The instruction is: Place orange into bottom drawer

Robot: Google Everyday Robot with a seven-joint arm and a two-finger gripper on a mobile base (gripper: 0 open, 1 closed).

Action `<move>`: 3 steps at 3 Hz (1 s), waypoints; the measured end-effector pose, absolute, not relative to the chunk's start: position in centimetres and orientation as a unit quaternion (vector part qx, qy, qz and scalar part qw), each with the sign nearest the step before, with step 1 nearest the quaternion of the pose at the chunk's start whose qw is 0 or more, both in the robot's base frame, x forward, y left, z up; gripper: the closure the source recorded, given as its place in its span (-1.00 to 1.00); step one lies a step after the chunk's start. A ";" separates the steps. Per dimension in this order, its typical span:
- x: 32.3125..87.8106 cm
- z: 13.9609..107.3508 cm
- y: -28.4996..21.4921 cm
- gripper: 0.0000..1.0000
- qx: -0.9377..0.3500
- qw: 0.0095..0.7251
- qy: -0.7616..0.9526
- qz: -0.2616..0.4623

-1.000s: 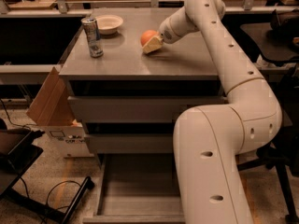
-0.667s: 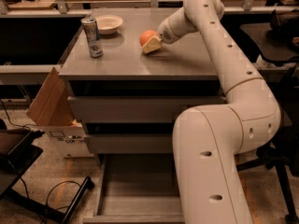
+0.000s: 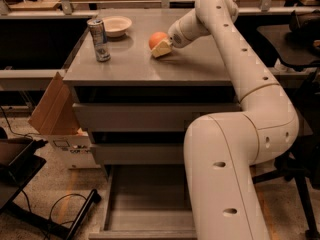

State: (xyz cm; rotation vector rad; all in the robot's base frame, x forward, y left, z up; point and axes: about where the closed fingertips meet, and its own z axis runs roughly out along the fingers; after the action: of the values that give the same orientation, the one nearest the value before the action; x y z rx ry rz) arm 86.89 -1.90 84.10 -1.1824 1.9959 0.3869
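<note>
Camera view | gripper [image 3: 160, 47] at orange [image 3: 156, 37] on cabinet top [image 3: 150, 68] | can [image 3: 99, 40], bowl [image 3: 115, 26] nearby

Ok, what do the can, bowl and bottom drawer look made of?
The can looks metal: shiny, with bright glints. The bowl looks like glazed ceramic or plastic, pale and smooth. The bottom drawer looks like matte grey painted metal or laminate. The hand is at the orange on the cabinet top.
</note>
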 end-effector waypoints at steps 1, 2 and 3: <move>86.2 86.4 -0.4 1.00 -0.479 0.390 0.774 0.139; 84.1 89.9 0.7 1.00 -0.491 0.400 0.765 0.118; 80.8 96.3 0.6 1.00 -0.483 0.453 0.742 0.104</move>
State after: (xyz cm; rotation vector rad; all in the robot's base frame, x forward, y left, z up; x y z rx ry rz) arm 80.82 0.58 96.32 -1.1915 1.8333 0.2570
